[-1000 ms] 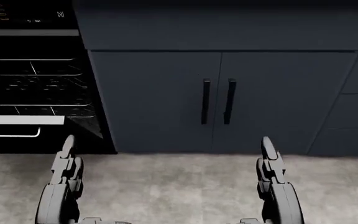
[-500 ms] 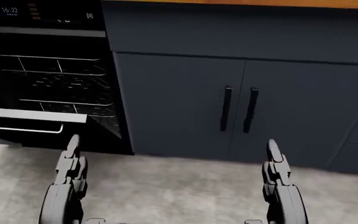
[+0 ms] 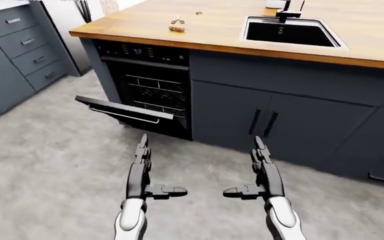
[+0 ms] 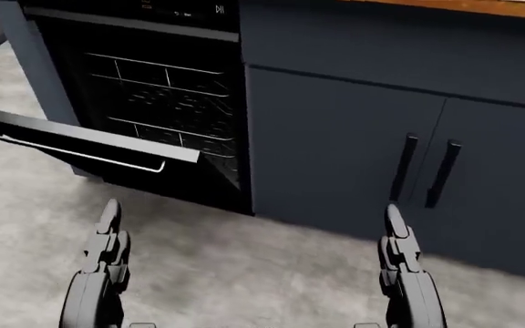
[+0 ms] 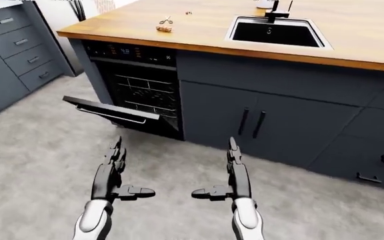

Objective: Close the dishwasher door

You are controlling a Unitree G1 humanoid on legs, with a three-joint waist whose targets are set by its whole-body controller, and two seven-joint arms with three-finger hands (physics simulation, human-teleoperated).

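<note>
the dishwasher door [image 3: 125, 110] is seen hanging half open at the left of the left-eye view, under the wooden counter [image 3: 212, 30], while the left hand [image 3: 140, 172] and right hand [image 3: 264, 172] are held apart over the floor [image 3: 52, 165], fingers spread, nothing gripped.

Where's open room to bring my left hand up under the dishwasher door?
Bare floor lies between the left hand and the open door, and under the door's outer edge. Right of the door, the cabinet stands well beyond the right hand.
</note>
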